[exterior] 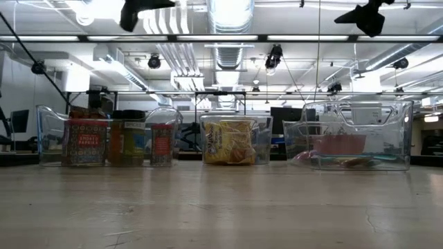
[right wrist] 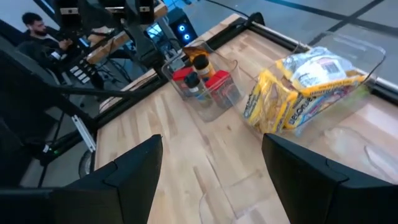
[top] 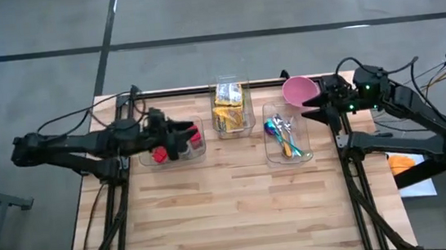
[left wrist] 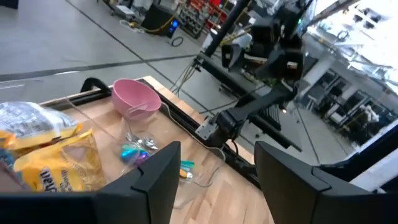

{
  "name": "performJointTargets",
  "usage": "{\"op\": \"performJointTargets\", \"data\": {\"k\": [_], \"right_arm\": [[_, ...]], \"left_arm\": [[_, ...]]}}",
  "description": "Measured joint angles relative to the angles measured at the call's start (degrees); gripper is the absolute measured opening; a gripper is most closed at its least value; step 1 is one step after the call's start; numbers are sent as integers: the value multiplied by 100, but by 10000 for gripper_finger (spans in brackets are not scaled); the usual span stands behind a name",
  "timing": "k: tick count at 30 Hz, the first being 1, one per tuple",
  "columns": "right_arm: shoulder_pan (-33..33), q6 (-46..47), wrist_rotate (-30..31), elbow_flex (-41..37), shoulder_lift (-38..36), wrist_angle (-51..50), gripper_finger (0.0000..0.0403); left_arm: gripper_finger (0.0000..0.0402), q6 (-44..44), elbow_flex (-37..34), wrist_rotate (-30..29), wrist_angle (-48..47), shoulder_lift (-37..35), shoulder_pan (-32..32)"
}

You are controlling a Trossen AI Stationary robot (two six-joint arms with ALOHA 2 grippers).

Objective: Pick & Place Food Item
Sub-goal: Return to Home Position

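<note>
The yellow noodle pack point(top: 230, 112) lies in the middle transparent bin point(top: 229, 81) at the table's far side, apart from both grippers. The left gripper point(top: 190, 136), fingers apart and empty, hangs over the left bin point(top: 197, 154). The right gripper point(top: 308, 110), also parted, hovers beside the pink bowl point(top: 298, 90).

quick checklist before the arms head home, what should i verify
1. left gripper open and empty: ok
2. right gripper open and empty: ok
3. seasoning cans inside left bin: ok
4. noodle packs inside middle bin: ok
5. spoons inside right bin: ok
6. pink bowl clear of the right gripper: ok
</note>
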Motion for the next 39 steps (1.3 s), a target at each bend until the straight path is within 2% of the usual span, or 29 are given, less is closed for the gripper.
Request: {"op": "performJointTargets", "data": {"k": [6,12,15,21,25,29,39], "right_arm": [[8,182,-45,-674,-747,187,271],[9,824,-266,-1787,-1834,1955,271],[9,1201,-233,-2278,-2144,2486,271],[9,1229,-93,-2793,-1998,3027,271],[11,710,-104,-2976,-1723,3568,271],[7,242,-68,-3117,-1542,3809,271],[7,256,29,-3793,-1736,4246,271]], "left_arm": [[214,103,-344,-437,-204,-408,-527],[214,322,-397,-965,-1126,-411,-906],[214,385,-618,-1017,-1138,-480,-962],[214,401,-1658,-969,115,-830,-967],[214,507,-2354,-850,1024,-1242,-967],[214,663,-2802,-746,1056,-1630,-960],[214,713,-3507,-714,1021,-2538,-954]]}}
